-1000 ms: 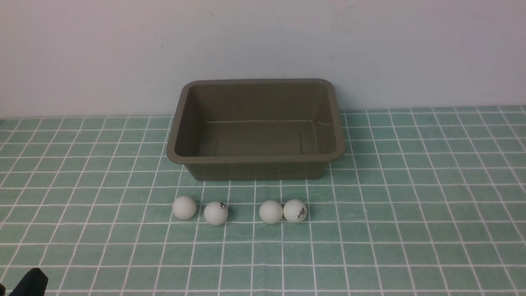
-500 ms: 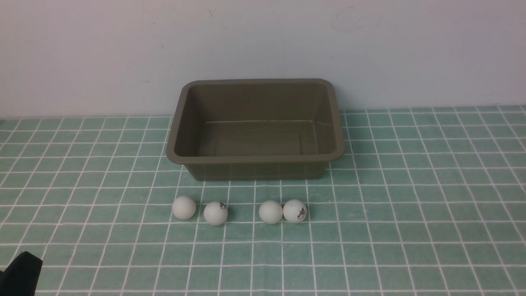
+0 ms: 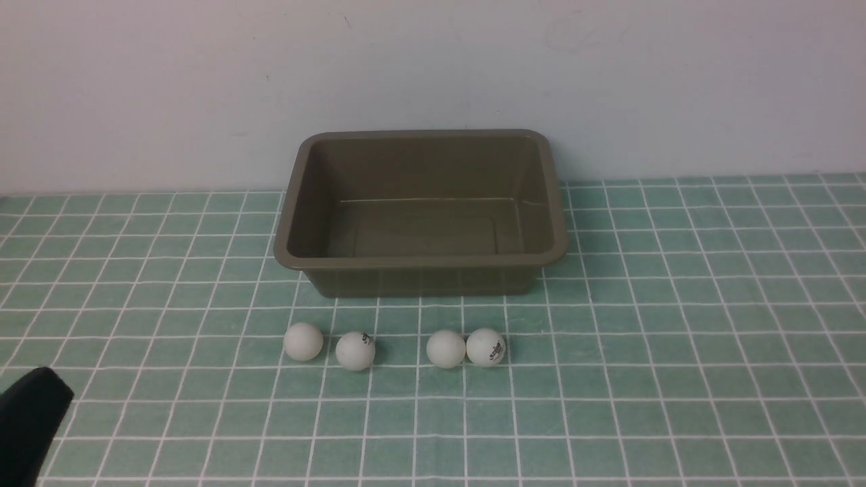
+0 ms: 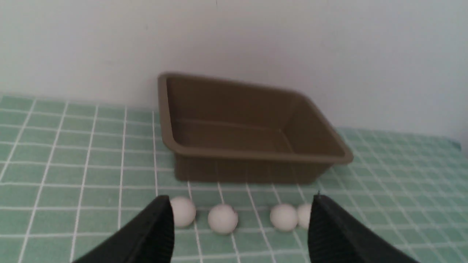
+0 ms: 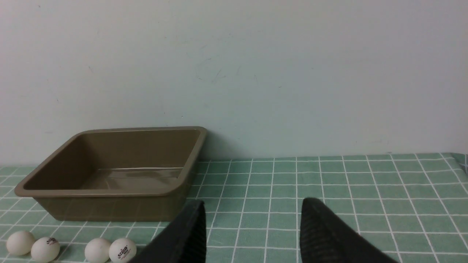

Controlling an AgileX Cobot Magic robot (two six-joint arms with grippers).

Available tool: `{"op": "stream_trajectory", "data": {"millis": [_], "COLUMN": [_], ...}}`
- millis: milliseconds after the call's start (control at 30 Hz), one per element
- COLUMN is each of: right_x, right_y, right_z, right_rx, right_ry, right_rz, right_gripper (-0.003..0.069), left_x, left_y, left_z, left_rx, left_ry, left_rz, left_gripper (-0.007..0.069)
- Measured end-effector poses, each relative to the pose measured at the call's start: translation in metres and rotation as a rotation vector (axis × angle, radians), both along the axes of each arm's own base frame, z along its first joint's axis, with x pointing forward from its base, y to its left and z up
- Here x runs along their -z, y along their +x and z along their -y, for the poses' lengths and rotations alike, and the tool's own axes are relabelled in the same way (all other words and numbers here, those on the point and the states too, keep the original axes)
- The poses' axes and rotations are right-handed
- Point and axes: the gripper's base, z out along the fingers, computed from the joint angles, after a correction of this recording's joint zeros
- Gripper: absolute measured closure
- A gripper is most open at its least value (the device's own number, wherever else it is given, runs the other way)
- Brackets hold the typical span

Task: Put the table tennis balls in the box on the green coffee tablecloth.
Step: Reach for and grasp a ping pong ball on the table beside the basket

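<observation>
Pale grey-white wall (image 3: 135, 88) backs a pale teal-green tablecloth (image 3: 676, 338) gridded with thin white lines. On it stands a lidless rectangular olive-brown plastic box (image 3: 419, 260) with a flared rim, its floor bare. By these views no part of the task is done: all four small matte white table tennis balls lie on the cloth outside the box, in a row near its front wall but apart from it.

The left claw (image 4: 240, 199) is well up over the cloth with its black fingers spread wide and nothing between them. The row lies ahead of it and well apart, with the box beyond the balls. The front view puts the row ahead of this claw and off to its right. Nearest that claw's side is a plain ball (image 3: 303, 341), then a logo ball (image 3: 355, 351) close beside it but not touching. Further along, a plain ball (image 3: 446, 349) and a second logo ball (image 3: 486, 347) sit touching or nearly so.

The right claw (image 5: 252, 202) also holds nothing, its fingers parted less widely. The box and balls lie ahead of it and over toward the left claw's side.

All four pick-ups and drops into the box are left to do. I judge the left claw is lining up on the row, though which ball comes first I cannot tell
</observation>
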Motion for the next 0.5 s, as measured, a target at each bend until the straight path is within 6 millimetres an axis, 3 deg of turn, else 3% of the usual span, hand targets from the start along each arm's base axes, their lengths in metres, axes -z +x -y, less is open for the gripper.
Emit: {"op": "stream_trajectory", "data": {"millis": [267,500], "right_x": [0.001,0.003], "right_y": [0.000,-0.001], "right_z": [-0.001,-0.002], "right_rx": [-0.011,-0.023], "right_ry": [-0.033,-0.025], "right_rz": [-0.003,-0.031], "right_gripper": [0.0332,0.0332], "left_x": [-0.010,-0.007], "left_y": [0.061,0.097], "left_z": [0.000,0.002], "left_rx": [0.241,0.330], "left_ry": [0.322,0.316], "left_rz": [-0.104,-0.119], "left_gripper": [0.0160,0.0102]}}
